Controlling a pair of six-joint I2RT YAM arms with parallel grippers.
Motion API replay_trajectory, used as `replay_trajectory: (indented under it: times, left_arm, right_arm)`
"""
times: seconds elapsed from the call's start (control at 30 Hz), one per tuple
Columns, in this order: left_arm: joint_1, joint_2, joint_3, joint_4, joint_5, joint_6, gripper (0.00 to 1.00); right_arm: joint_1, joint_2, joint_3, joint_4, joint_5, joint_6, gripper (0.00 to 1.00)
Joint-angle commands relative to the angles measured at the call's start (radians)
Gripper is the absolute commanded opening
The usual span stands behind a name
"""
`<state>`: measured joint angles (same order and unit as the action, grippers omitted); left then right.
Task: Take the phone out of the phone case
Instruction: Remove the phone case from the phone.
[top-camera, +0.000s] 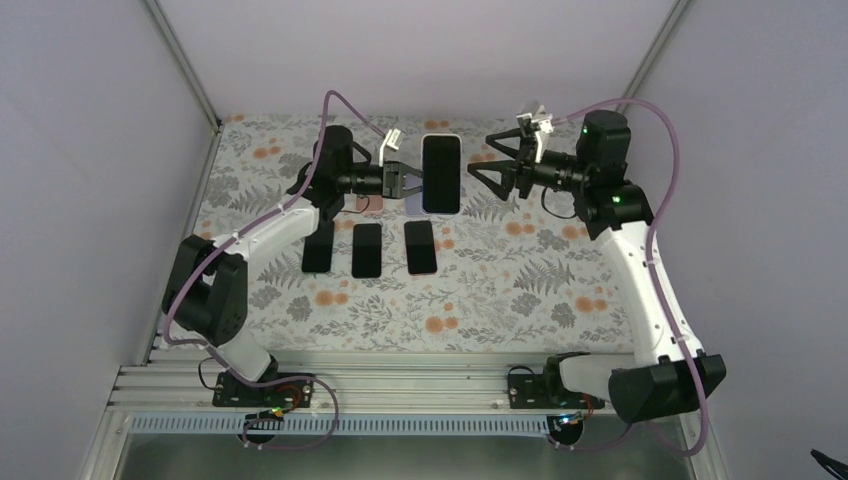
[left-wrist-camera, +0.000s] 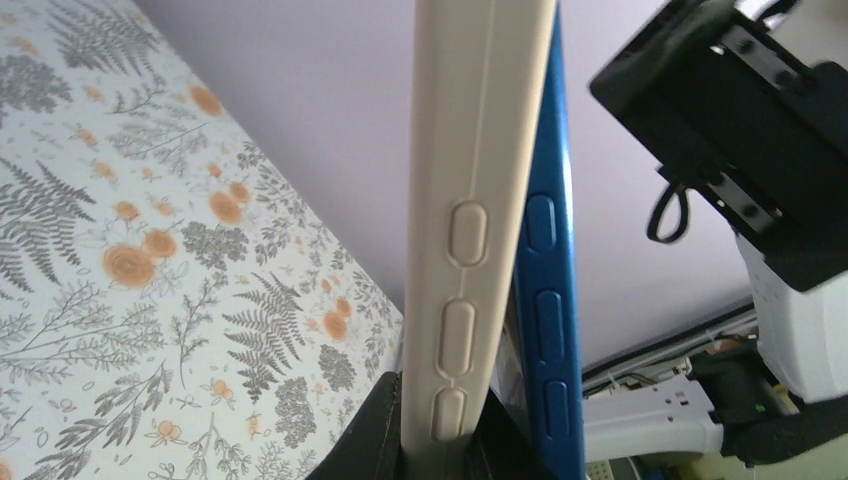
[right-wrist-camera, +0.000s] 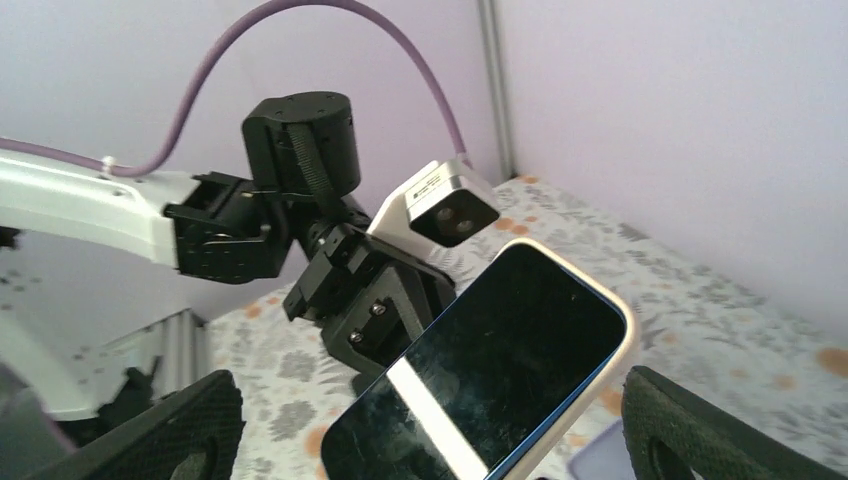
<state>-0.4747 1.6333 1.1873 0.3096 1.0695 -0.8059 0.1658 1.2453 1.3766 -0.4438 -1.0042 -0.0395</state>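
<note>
Near the upper middle of the overhead view, the left gripper (top-camera: 403, 182) is clamped tight on the left edge of the cream phone case (left-wrist-camera: 470, 200). It holds the case in the air above the floral table (top-camera: 560, 300), dark screen towards the overhead camera. The phone (right-wrist-camera: 500, 370) lies in the case. In the left wrist view its blue side, with buttons, shows just right of the cream wall, standing out past the lip along that edge. How far the rest is seated cannot be told.

The right gripper (top-camera: 480, 155) is just right of the phone, jaws spread wide and touching nothing. Its padded fingers (right-wrist-camera: 170, 430) fill the bottom corners of its own view.

Lower in the overhead frame, three dark handsets (top-camera: 367, 250) lie in a row on the table.
</note>
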Motion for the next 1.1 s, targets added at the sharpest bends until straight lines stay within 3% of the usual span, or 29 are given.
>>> replay_trajectory:
  times: [0.0, 0.53, 1.07]
  left_arm:
    - [0.0, 0.009, 0.032, 0.043, -0.023, -0.053, 0.02]
    - [0.024, 0.079, 0.024, 0.124, -0.001, -0.233, 0.02]
    - [0.025, 0.116, 0.026, 0.104, -0.006, -0.291, 0.02]
  right_arm:
    - [0.046, -0.021, -0.045, 0.039, 0.244, -0.079, 0.88]
    - [0.277, -0.141, -0.229, 0.025, 0.683, -0.471, 0.77]
    - [0.413, -0.124, -0.296, 0.036, 0.844, -0.629, 0.72]
